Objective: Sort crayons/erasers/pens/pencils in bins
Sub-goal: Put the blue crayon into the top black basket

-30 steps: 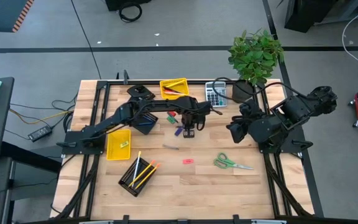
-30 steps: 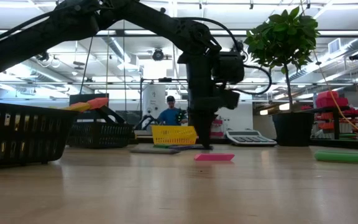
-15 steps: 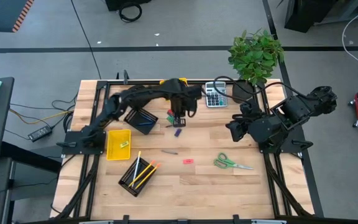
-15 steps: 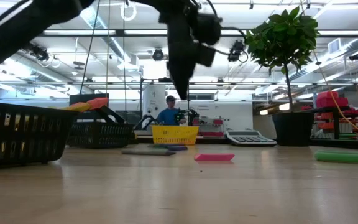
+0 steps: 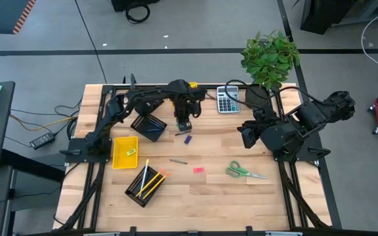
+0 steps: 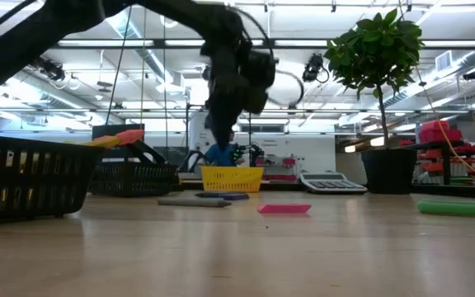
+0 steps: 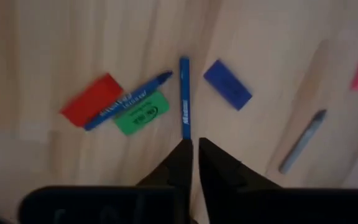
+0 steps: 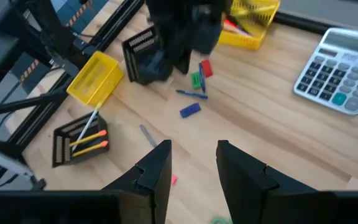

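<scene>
A wooden tabletop [image 5: 228, 196] carries a calculator [image 5: 226, 99] and potted plant [image 5: 270, 59] at its far edge. Near the left edge, a mesh bin [image 5: 144, 184] holds pencils [image 5: 151, 180]; a yellow bin [image 5: 124, 151] holds an eraser [image 5: 130, 152]. The left gripper [image 7: 192, 149] hangs clenched and empty above blue pens [image 7: 184, 106] near the far edge; the right gripper [image 8: 190, 149] waits released.

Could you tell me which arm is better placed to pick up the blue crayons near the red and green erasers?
Left: its claw hangs right above the blue crayons; the right claw waits off to the side.

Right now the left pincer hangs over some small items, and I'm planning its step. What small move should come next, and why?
Probably open the left pincer and lower it onto the blue stick lying straight ahead of its tips. The pincer is shut and holds nothing. The right pincer waits open at the table's right side.
</scene>
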Robot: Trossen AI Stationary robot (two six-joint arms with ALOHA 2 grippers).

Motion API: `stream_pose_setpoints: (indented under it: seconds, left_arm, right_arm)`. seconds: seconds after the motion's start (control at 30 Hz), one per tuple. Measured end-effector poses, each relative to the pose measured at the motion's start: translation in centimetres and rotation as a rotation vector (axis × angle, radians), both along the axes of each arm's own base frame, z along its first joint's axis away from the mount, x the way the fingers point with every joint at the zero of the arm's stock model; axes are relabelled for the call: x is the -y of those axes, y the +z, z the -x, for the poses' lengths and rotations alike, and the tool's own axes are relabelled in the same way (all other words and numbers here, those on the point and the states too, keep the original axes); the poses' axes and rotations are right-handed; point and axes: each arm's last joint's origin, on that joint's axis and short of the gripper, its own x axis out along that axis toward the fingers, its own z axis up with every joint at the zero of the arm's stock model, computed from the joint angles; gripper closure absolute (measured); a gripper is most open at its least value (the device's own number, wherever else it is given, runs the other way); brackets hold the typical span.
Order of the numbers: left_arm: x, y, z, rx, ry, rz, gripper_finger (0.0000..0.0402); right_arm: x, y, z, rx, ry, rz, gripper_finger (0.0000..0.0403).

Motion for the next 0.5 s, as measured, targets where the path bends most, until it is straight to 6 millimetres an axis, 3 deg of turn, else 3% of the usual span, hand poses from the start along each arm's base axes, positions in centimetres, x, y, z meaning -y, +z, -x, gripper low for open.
stream_pose_setpoints:
  seconds: [0.27, 0.37, 0.5]
  left_arm:
    - [1.1, -6.2, 2.5, -0.19, -0.037, 0.072, 0.0297]
    - [1.3, -7.3, 2.7, -0.189, -0.029, 0.071, 0.0282]
    - [1.5, -7.1, 2.3, -0.163, -0.017, 0.059, 0.0271]
  right_arm:
    - [-0.7, -1.0, -1.5, -0.042, -0.007, 0.055, 0.027]
    - [-1.0, -1.4, -2.0, -0.065, -0.005, 0.063, 0.027]
    - [-1.4, -2.0, -2.7, -0.093, -0.001, 0.062, 0.027]
